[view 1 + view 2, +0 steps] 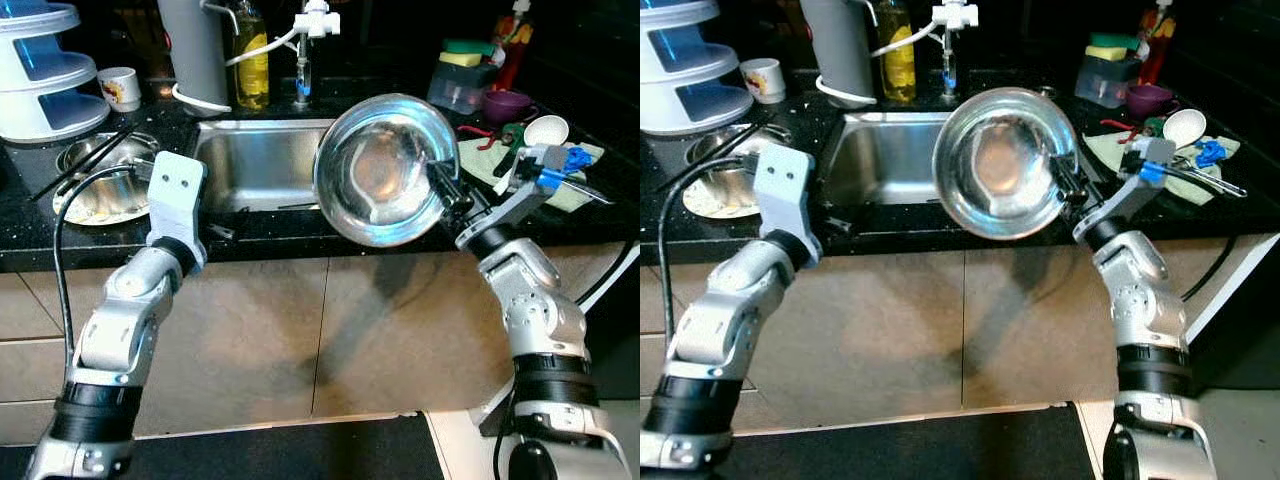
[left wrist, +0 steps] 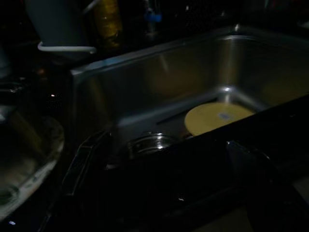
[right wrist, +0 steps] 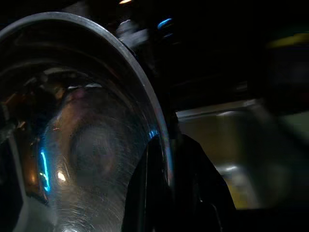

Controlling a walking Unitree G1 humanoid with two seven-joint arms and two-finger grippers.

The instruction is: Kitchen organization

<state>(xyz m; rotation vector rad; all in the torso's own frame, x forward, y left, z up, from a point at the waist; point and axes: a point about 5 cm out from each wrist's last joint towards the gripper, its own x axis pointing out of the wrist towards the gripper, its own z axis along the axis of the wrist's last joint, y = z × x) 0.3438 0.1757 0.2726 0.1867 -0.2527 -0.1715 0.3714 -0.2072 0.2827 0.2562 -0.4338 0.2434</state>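
Steel mixing bowl [image 1: 385, 168] hangs in my right gripper [image 1: 447, 190], pinched by its rim on the side nearest my wrist, so its hollow faces back toward my head camera and it stands almost on edge over the front lip of the sink [image 1: 255, 160]. In the right wrist view one finger [image 3: 193, 193] lies dark against the rim, clenched on the metal; a rim pinch is the one hold a wide, thin-walled bowl offers two long fingers.

Held this way it can swing at the pinch, so I judge slow wrist moves are called for. Being at the sink suggests it is bound for the basin.

My left gripper [image 2: 159, 193] rests at the counter's front edge beside the sink, aimed into the basin; that view is too dark, and I cannot tell whether those fingers are parted. It does show a yellow round plate [image 2: 217, 117] and a small steel cup [image 2: 150, 143] on the sink floor, which any lowering must clear.

On my left sits a dish with chopsticks [image 1: 100, 185]; on my right, a cloth with utensils [image 1: 545, 165].
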